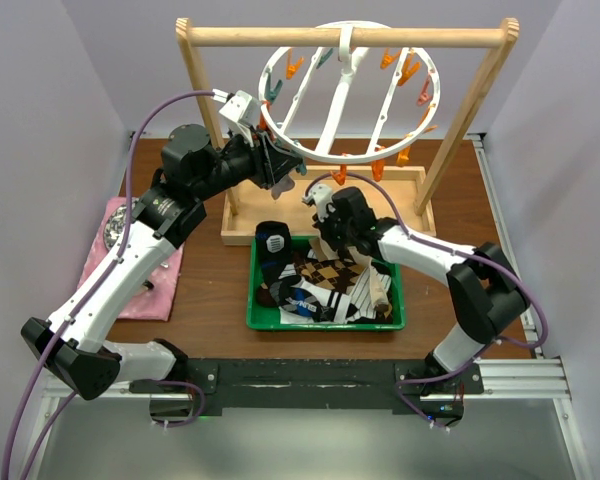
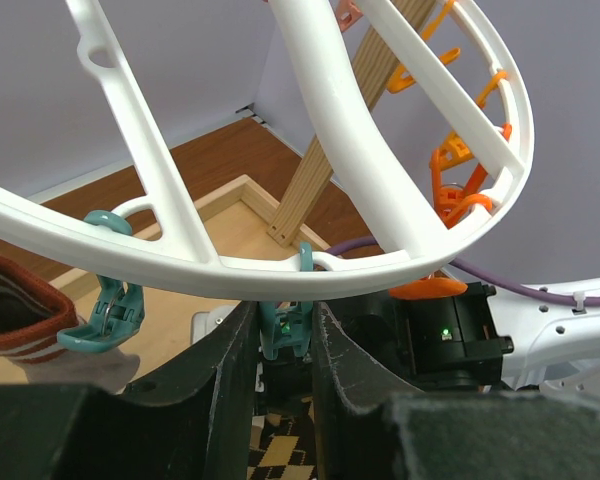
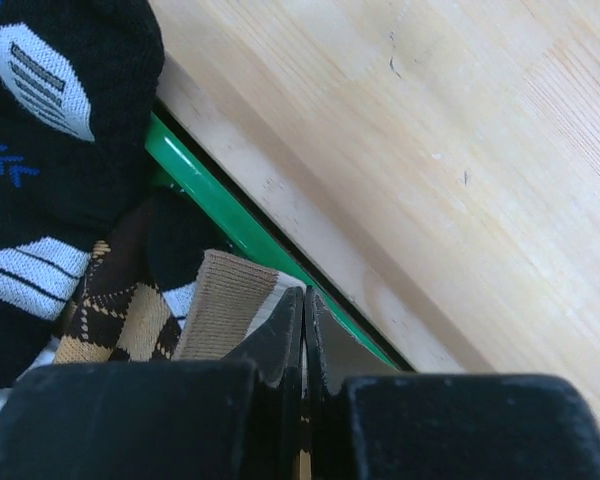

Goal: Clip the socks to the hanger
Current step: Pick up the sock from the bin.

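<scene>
Right gripper (image 3: 303,292) fingers pressed shut among socks (image 3: 115,325) below the hanger (image 1: 332,108); left gripper (image 2: 283,308) pinches its teal peg (image 2: 280,338).

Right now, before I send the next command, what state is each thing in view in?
hanger: hooked over the wooden bar, tilted.
socks: heaped in the green tray.
left claw: closed on a teal peg under the hanger's ring.
right claw: shut, tips beside the beige sock; grip unclear.
pink cloth: flat on the table.
</scene>
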Controlling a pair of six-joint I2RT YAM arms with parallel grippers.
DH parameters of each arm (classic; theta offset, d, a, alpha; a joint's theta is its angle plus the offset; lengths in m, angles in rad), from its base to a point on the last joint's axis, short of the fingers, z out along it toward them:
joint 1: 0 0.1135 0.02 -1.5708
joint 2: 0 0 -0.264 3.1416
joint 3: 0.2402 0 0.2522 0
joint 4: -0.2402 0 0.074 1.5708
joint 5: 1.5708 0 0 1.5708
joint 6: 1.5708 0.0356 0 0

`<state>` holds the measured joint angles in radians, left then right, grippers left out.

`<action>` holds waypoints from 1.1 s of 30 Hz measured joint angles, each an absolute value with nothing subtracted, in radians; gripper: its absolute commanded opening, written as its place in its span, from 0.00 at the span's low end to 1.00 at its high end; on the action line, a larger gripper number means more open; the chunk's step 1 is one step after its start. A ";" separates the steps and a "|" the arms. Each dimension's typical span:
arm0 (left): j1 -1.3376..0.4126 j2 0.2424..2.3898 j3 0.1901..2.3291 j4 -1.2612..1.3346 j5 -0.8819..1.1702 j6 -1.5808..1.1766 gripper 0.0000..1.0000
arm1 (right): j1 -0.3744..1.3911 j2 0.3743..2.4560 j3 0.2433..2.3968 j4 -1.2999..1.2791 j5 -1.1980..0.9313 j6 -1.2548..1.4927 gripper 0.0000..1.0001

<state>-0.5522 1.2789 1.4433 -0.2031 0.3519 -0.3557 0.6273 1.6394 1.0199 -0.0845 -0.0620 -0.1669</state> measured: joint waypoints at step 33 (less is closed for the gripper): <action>-0.552 1.279 1.444 -0.203 0.355 -0.356 0.00 | 1.216 1.238 0.854 -0.152 0.216 -0.010 0.00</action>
<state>-0.5522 1.2789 1.4437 -0.2031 0.3553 -0.3561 1.2160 1.2377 0.8536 -0.1520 0.2165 -0.0105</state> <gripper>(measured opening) 0.295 0.008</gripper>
